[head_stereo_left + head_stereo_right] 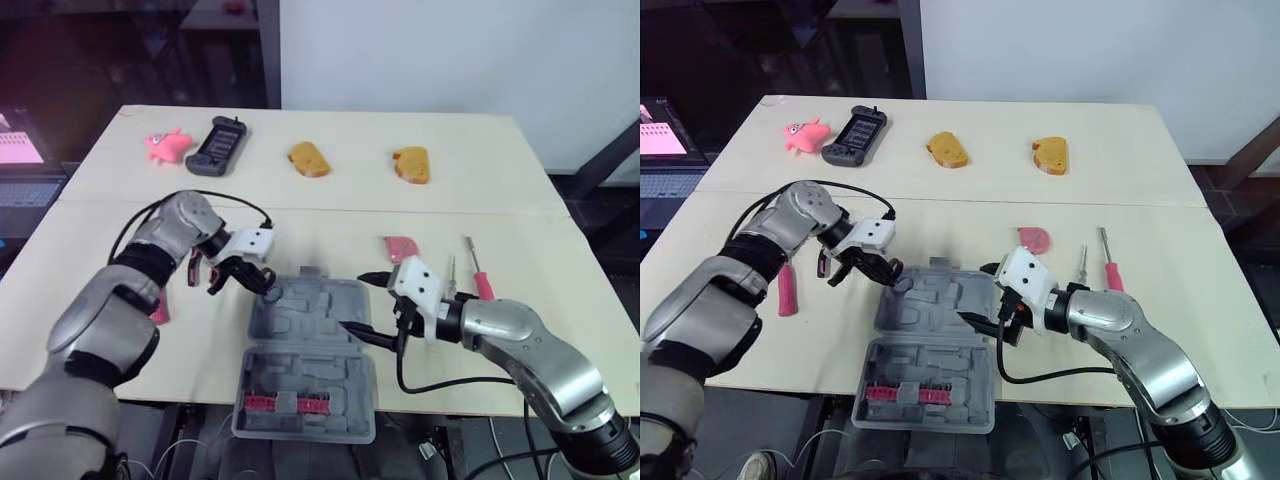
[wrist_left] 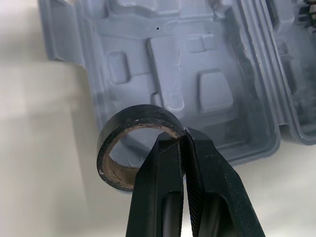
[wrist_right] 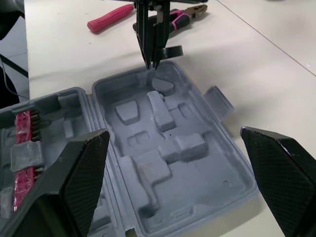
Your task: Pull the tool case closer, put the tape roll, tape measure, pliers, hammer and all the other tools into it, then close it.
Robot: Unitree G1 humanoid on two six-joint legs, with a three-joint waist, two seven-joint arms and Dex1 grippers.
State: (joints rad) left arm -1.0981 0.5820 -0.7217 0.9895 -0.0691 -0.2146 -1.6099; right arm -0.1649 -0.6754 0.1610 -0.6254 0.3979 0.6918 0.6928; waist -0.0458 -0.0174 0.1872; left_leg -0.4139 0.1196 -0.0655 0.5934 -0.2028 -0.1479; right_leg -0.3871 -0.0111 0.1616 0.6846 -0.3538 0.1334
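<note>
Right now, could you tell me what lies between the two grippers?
The open tool case: its tray lies between the left gripper, holding the tape roll, and the right gripper; clearest in the right wrist view.

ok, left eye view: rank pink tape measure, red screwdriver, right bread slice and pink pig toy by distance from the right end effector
1. Pink tape measure, just beyond the right end effector.
2. Red screwdriver, to its right.
3. Right bread slice, far side.
4. Pink pig toy, far left.

Tool case (image 1: 310, 330) at table's (image 1: 450, 190) near edge, pliers (image 3: 183, 15) to its left, screwdriver (image 1: 1108, 270) right, bread toys (image 1: 948, 150) far behind.
</note>
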